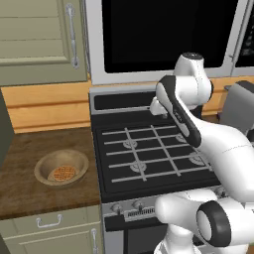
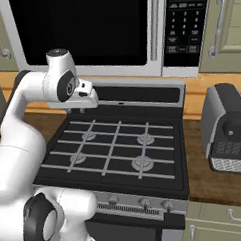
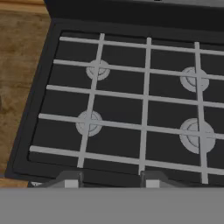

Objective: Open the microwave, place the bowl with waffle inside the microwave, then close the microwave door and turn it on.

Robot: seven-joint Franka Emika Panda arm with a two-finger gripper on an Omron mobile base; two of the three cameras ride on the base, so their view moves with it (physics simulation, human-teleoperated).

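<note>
claw point(image 3: 108, 180): i see its tips apart over the stove's point(image 3: 131, 109) front edge, pinching nothing
bowl point(image 1: 61, 166): on the wooden counter point(image 1: 25, 183) left of the stove, waffle point(image 1: 64, 173) inside
microwave point(image 2: 103, 31): above the stove, door point(image 2: 82, 29) closed
</note>
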